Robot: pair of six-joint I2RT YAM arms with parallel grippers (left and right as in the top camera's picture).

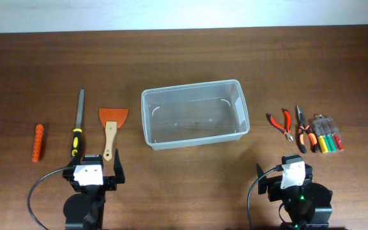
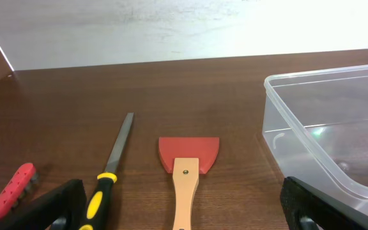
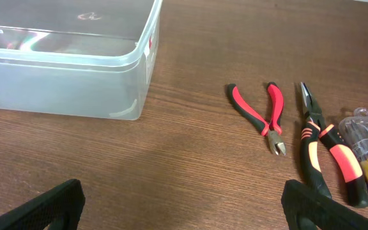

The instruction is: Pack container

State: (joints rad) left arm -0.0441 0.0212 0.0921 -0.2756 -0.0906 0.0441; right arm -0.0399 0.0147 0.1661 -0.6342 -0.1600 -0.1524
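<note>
Container (image 1: 193,115) sits empty at the middle of the surface (image 1: 56,64), nothing packed yet. Probable first pick is the scraper (image 1: 112,129), nearest the left fingers (image 2: 50,204). Grip across its wooden handle and lift clear of the rim before lowering. Both arms are raised at the near edge. Left fingers and right fingers (image 3: 324,207) are spread wide, holding nothing.

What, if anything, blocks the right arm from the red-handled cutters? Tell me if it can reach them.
Probably yes. The red-handled cutters lie just ahead of the open right gripper, nothing between; the orange pliers lie apart.
</note>
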